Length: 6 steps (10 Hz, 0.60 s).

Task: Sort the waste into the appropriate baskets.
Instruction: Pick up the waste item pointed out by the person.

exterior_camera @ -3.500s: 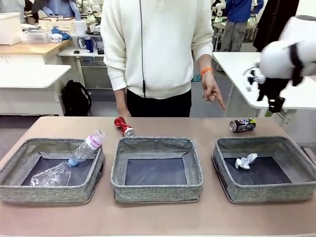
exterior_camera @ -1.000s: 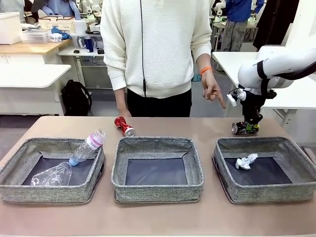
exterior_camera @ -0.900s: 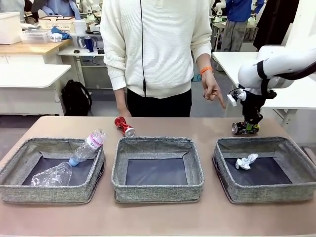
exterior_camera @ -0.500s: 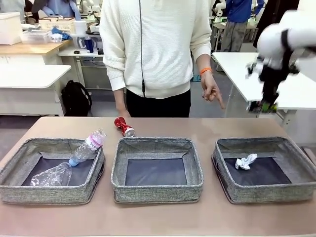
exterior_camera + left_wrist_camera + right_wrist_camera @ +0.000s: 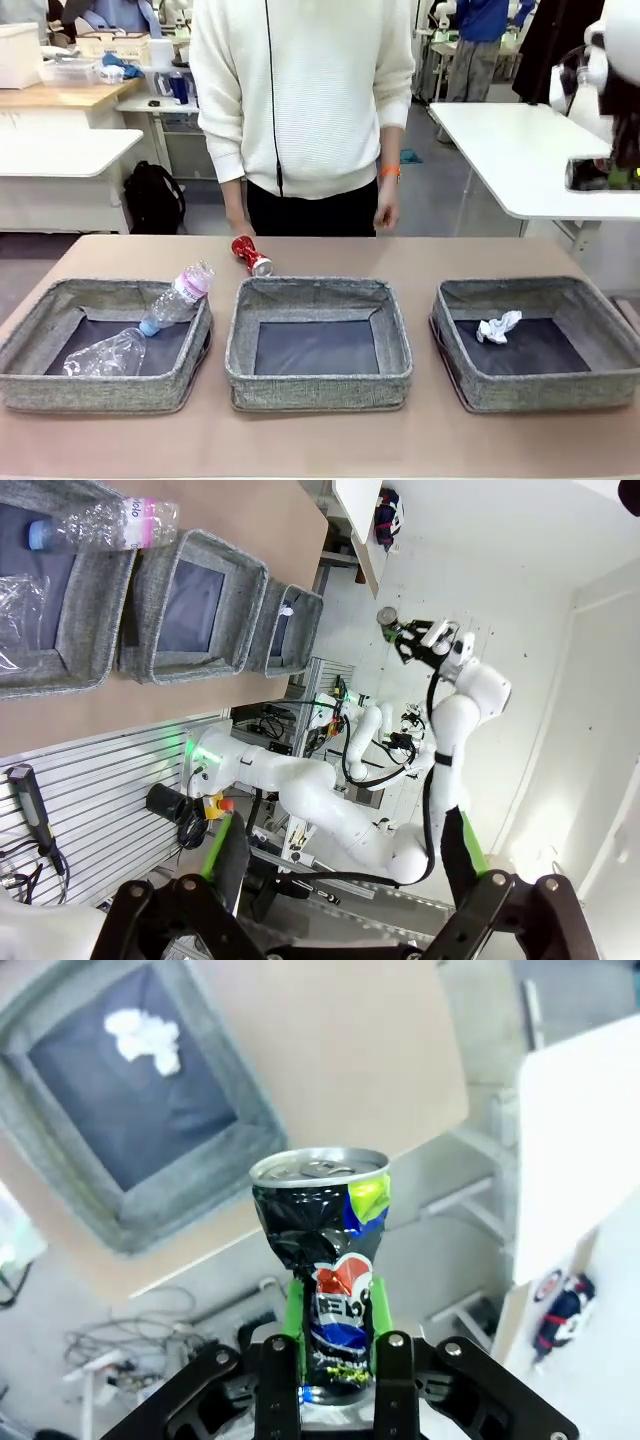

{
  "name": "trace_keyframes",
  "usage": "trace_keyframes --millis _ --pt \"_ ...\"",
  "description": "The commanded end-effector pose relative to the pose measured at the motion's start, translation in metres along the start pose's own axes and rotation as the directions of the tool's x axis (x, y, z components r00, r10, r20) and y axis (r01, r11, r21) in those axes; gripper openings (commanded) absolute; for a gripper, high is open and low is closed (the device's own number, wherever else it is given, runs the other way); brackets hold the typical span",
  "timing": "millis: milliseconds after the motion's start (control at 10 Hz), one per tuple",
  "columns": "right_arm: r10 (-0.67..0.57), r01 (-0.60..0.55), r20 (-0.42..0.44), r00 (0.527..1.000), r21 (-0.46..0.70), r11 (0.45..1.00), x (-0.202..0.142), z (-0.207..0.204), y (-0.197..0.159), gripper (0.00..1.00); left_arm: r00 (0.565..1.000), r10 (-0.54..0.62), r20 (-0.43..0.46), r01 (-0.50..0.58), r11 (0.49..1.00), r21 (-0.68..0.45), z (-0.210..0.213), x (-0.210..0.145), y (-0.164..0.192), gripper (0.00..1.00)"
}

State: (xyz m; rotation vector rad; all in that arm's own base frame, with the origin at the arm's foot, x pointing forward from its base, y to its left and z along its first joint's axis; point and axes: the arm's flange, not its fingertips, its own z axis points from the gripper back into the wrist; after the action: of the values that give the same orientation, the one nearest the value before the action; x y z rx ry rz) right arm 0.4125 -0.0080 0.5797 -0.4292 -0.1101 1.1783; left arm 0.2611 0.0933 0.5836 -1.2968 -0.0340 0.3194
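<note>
My right gripper is shut on the crushed black can, its green pads clamping the can's lower half. It hangs high up, beyond and to the right of the right basket, where the crumpled white paper lies. From the front, that gripper holds the can at the upper right edge. The red can lies on the table behind the middle basket. The left basket holds a crushed clear bottle, and a pink-labelled bottle leans on its rim. My left gripper is open, far from the table.
A person in a white sweater stands at the far side of the table, with a hand hanging down by the table edge. A white table stands behind at the right. Bare tabletop runs in front of the baskets.
My right gripper has lifted the black can off the table, up and to the right. The person's pointing hand has dropped to their side and they shifted slightly left.
</note>
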Motion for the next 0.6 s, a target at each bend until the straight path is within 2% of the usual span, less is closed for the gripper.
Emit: trace_keyframes --millis 0,300,400,500 --pt "-0.009 0.009 0.02 1.0 0.03 1.0 0.003 0.005 -0.028 0.25 1.0 -0.017 0.002 0.017 1.0 -0.016 0.0 0.0 -0.001 1.0" --pt "-0.009 0.009 0.02 1.0 0.03 1.0 0.003 0.005 -0.028 0.25 1.0 -0.017 0.002 0.017 1.0 -0.016 0.0 0.0 -0.001 1.0" --pt "-0.001 0.0 0.023 1.0 0.016 1.0 0.0 0.0 -0.013 0.27 1.0 -0.017 0.002 0.017 1.0 -0.016 0.0 0.0 -0.001 1.0" --pt "-0.057 0.016 0.26 0.964 0.156 0.988 0.023 -0.001 -0.026 0.27 1.0 -0.017 0.002 0.017 1.0 -0.016 0.0 0.0 -0.001 1.0"
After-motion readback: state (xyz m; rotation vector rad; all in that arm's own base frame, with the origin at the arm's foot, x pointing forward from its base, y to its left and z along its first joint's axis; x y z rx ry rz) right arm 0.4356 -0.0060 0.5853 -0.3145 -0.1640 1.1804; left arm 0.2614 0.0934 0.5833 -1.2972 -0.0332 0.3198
